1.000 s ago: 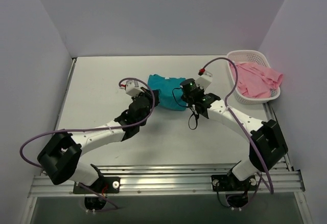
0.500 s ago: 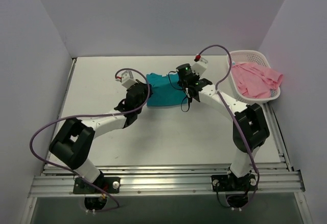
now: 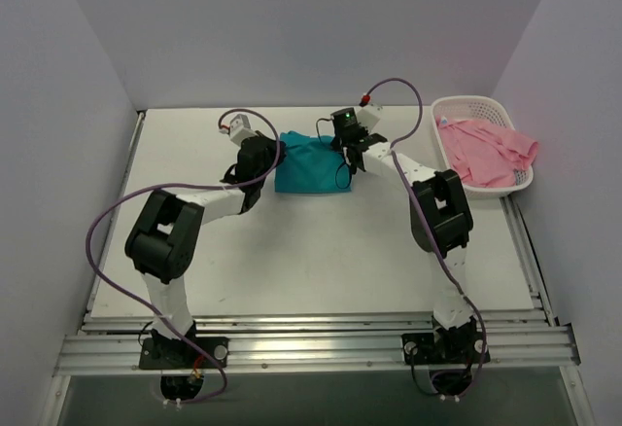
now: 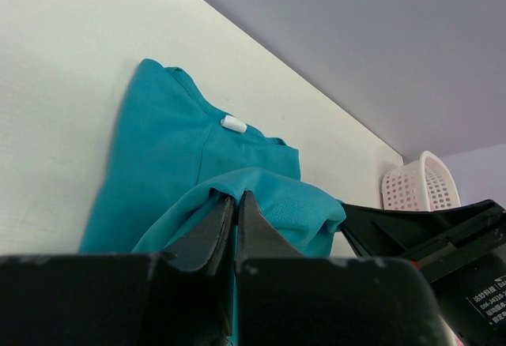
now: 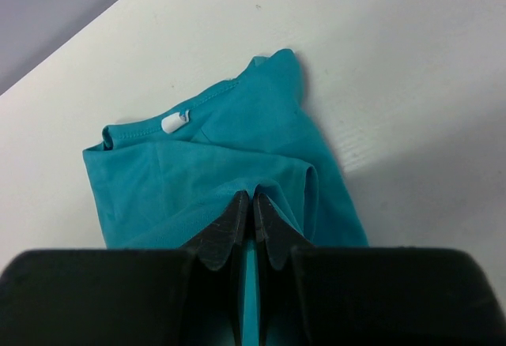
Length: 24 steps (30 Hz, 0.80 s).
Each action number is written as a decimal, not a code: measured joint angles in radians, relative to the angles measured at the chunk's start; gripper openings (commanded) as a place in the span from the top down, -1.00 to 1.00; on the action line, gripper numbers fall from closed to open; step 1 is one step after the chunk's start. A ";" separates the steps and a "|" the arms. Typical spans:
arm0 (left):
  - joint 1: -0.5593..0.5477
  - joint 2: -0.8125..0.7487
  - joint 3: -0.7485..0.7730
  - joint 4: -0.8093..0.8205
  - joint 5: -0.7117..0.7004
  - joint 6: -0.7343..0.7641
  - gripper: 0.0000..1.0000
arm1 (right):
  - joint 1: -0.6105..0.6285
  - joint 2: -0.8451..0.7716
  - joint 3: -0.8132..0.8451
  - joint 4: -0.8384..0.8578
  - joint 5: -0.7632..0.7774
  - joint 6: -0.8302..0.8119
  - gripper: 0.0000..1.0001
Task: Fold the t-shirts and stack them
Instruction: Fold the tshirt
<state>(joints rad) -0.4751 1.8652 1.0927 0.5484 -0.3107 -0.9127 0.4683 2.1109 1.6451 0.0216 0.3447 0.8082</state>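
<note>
Edge of teal t-shirt (image 3: 303, 169) hides, pinched by left pincer (image 4: 236, 202) and right pincer (image 5: 253, 205).

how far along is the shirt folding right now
Early on. Done: no shirt is fully folded. In hand: the left claw and right claw are each shut on a raised fold of the teal t-shirt, held over the half with the neck label. Left: finish that fold, then fold the pink t-shirt, heaped in the basket, and stack both.
</note>
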 measured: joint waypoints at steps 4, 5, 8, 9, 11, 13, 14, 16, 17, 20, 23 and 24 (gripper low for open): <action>0.047 0.119 0.100 0.031 0.075 0.000 0.95 | -0.025 0.086 0.088 0.000 -0.040 -0.006 1.00; 0.060 0.154 0.130 0.039 0.099 -0.001 0.95 | -0.032 0.108 0.114 0.001 -0.048 -0.008 1.00; 0.098 0.264 0.232 0.055 0.167 -0.003 0.95 | -0.056 0.177 0.203 -0.002 -0.077 -0.014 1.00; 0.110 0.301 0.265 0.061 0.189 -0.005 0.95 | -0.063 0.195 0.230 0.000 -0.087 -0.017 1.00; 0.134 0.373 0.328 0.077 0.242 -0.014 0.95 | -0.076 0.227 0.271 -0.001 -0.104 -0.020 1.00; 0.156 0.455 0.402 0.095 0.302 -0.025 0.95 | -0.090 0.255 0.301 0.002 -0.121 -0.022 1.00; 0.166 0.492 0.439 0.098 0.330 -0.030 0.94 | -0.096 0.265 0.311 0.004 -0.126 -0.023 1.00; 0.179 0.553 0.496 0.101 0.377 -0.042 0.92 | -0.107 0.283 0.320 0.010 -0.135 -0.023 1.00; 0.185 0.579 0.523 0.100 0.396 -0.046 0.88 | -0.113 0.293 0.327 0.015 -0.142 -0.023 0.96; 0.195 0.644 0.599 0.099 0.441 -0.049 0.59 | -0.131 0.335 0.348 0.039 -0.159 -0.012 0.14; 0.199 0.687 0.669 0.098 0.475 -0.043 -0.32 | -0.156 0.379 0.356 0.067 -0.168 -0.004 -0.67; 0.200 0.698 0.691 0.098 0.484 -0.039 -0.97 | -0.164 0.391 0.357 0.090 -0.167 0.001 -0.88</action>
<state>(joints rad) -0.2752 2.5633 1.7836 0.6468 0.1730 -0.9520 0.3046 2.5023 2.0018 0.1120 0.1780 0.8093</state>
